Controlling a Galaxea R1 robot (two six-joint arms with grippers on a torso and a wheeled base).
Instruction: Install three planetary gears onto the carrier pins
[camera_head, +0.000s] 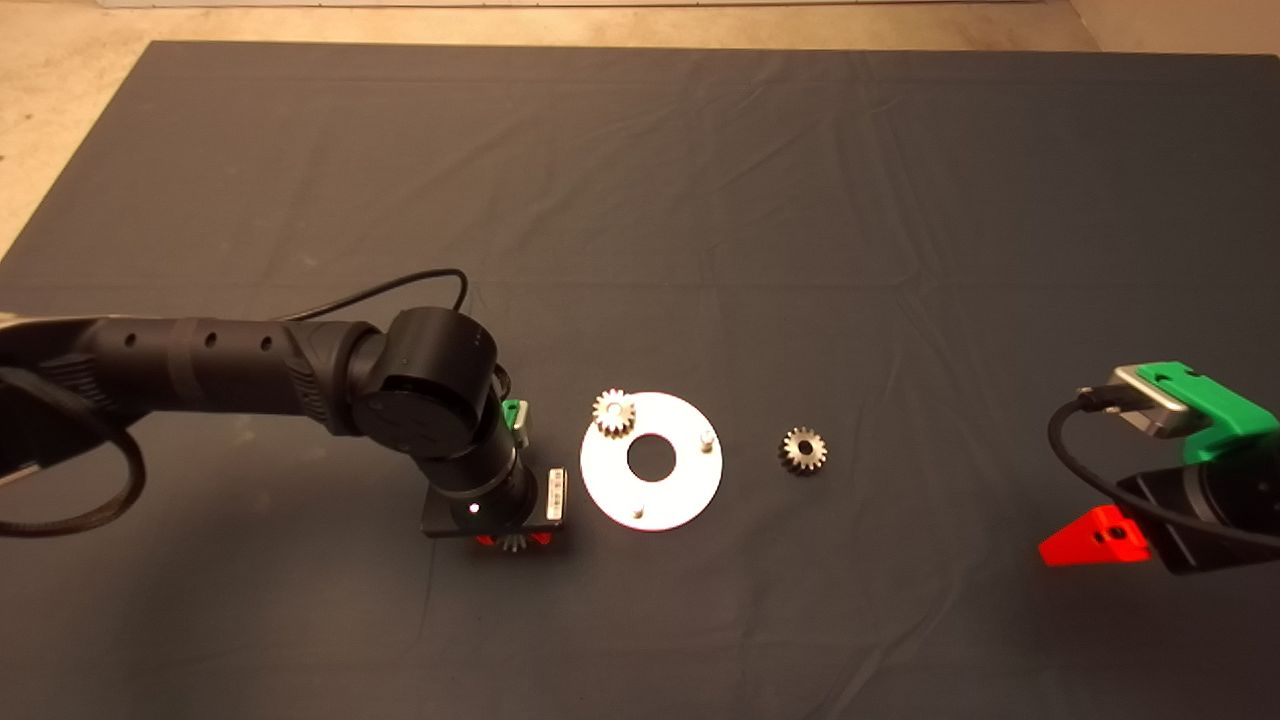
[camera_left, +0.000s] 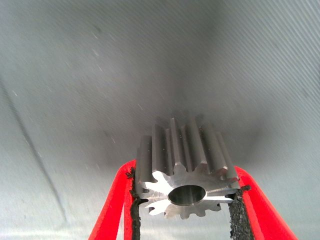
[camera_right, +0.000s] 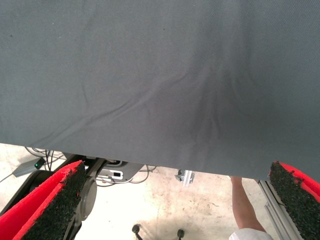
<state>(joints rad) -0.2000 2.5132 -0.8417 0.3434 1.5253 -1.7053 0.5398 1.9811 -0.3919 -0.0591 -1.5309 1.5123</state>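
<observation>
The white disc lies mid-mat. One planetary gear sits on its far-left carrier pin. Two carrier pins stand bare, one at the right and one at the near side. A second gear lies flat on the mat right of the disc. My left gripper is just left of the disc's near edge, pointing down, and is shut on a third gear, whose teeth are pinched between the black pads. My right gripper stays parked at the lower right with its fingers wide apart and nothing between them.
The dark mat is wrinkled and covers the table, with pale floor beyond its far edge. In the right wrist view the mat's edge, cables, a stand and a person's arm show on the floor side.
</observation>
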